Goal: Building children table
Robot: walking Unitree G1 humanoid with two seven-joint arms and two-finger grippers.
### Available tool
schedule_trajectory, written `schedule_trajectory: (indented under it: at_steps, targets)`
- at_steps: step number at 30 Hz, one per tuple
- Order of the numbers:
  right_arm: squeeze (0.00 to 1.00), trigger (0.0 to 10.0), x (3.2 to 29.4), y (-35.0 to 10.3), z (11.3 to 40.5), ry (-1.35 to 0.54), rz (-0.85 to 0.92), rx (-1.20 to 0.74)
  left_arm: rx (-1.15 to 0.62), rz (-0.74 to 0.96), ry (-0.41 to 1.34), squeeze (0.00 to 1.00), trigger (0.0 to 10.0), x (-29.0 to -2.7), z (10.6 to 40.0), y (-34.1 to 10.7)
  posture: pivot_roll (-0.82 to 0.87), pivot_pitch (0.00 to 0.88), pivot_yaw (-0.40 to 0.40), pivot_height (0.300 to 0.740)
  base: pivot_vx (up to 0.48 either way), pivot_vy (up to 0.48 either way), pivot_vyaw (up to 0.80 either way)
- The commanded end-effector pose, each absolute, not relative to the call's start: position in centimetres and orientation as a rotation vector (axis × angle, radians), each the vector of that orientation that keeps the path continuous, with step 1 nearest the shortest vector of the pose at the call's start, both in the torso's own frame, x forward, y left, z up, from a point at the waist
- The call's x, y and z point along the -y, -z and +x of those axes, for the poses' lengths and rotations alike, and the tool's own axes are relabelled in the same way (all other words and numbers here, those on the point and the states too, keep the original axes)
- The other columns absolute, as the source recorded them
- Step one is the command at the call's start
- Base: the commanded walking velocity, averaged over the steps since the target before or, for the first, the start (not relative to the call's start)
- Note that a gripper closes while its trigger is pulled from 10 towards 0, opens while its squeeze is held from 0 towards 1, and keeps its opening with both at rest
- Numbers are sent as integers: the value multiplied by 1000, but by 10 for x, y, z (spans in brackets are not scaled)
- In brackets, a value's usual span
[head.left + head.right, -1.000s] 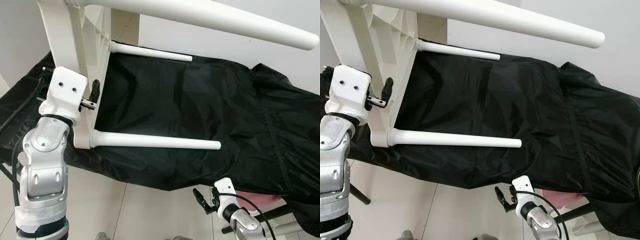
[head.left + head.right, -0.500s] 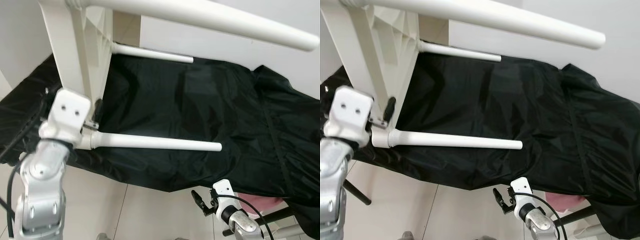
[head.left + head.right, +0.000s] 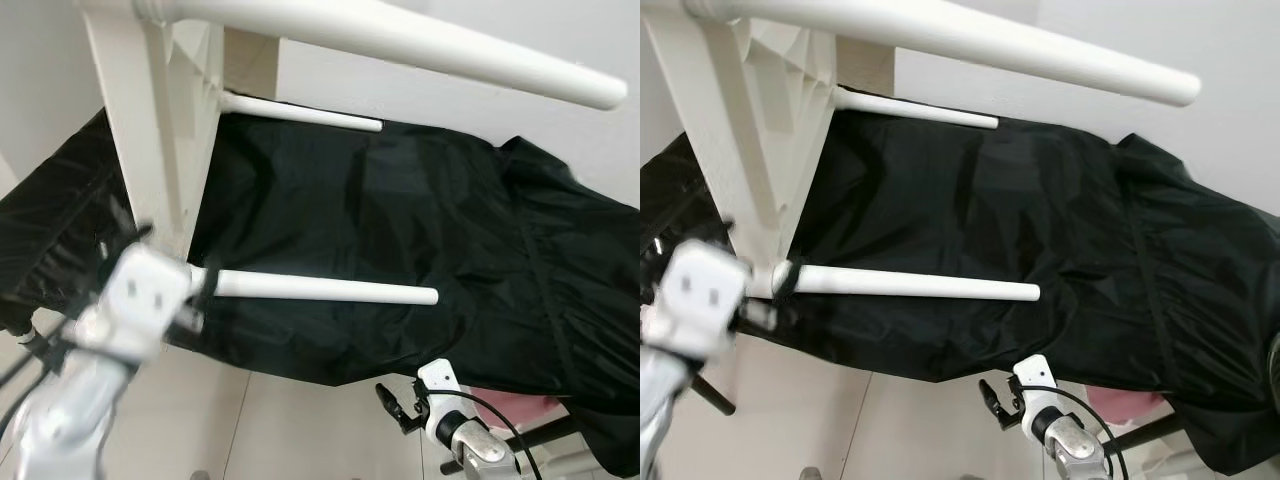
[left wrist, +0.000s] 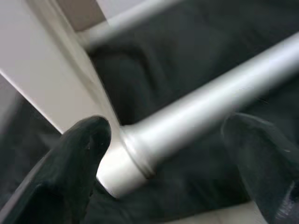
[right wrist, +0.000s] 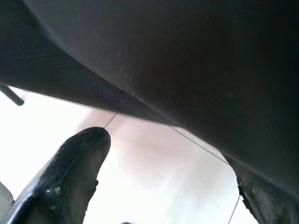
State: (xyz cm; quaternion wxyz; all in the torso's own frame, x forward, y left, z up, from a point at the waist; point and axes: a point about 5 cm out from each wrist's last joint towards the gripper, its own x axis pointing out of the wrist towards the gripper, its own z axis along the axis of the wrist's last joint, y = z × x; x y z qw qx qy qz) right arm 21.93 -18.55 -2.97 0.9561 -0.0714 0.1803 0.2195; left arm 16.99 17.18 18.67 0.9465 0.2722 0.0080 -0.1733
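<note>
The white children's table (image 3: 150,150) lies on its side on a black cloth (image 3: 400,220), with its round legs pointing right. The near leg (image 3: 320,291) sticks out low over the cloth, the far leg (image 3: 300,112) lies behind it, and another leg (image 3: 400,45) crosses the top. My left gripper (image 4: 168,135) is open, with the near leg's thick base between its spread fingers (image 4: 79,154) but apart from them. From the head the left gripper (image 3: 200,290) is blurred. My right gripper (image 3: 398,408) hangs open and empty below the cloth's front edge.
The black cloth drapes over a low surface and hangs down at the front. Pale tiled floor (image 3: 280,420) lies in front of it. Something pink (image 3: 520,408) and dark bars show under the cloth at the bottom right.
My left arm has dropped down and left, and its gripper has slid from the table's frame to the base of the near leg. The right gripper has barely moved.
</note>
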Motion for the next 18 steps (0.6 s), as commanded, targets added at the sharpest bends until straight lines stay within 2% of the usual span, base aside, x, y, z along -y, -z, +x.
schedule_trajectory:
  at_steps: [1, 4, 5, 13, 15, 18]
  targets:
    - [0, 10000, 186, 30, 221, -458, -156, -379, -37, 543, 390, 0, 10000, -168, 168, -182, 135, 0, -117, 740, 0, 0, 0]
    - [0, 10000, 186, 31, 219, -459, -158, -386, -108, 534, 418, 0, 10000, -171, 162, -167, 137, 0, -117, 740, 0, 0, 0]
    - [0, 10000, 187, 34, 216, -454, -157, -400, -194, 560, 448, 0, 10000, -175, 156, -148, 133, 0, -112, 740, 0, 0, 0]
    - [0, 10000, 189, 39, 209, -428, -147, -431, -318, 595, 476, 0, 10000, -184, 151, -117, 123, 0, -96, 740, 0, 0, 0]
    - [0, 10000, 191, 47, 198, -396, -136, -476, -397, 577, 481, 0, 10000, -189, 148, -99, 117, 0, -93, 740, 0, 0, 0]
    - [0, 10000, 192, 51, 193, -378, -127, -500, -426, 572, 478, 0, 10000, -192, 147, -90, 114, 0, -89, 740, 0, 0, 0]
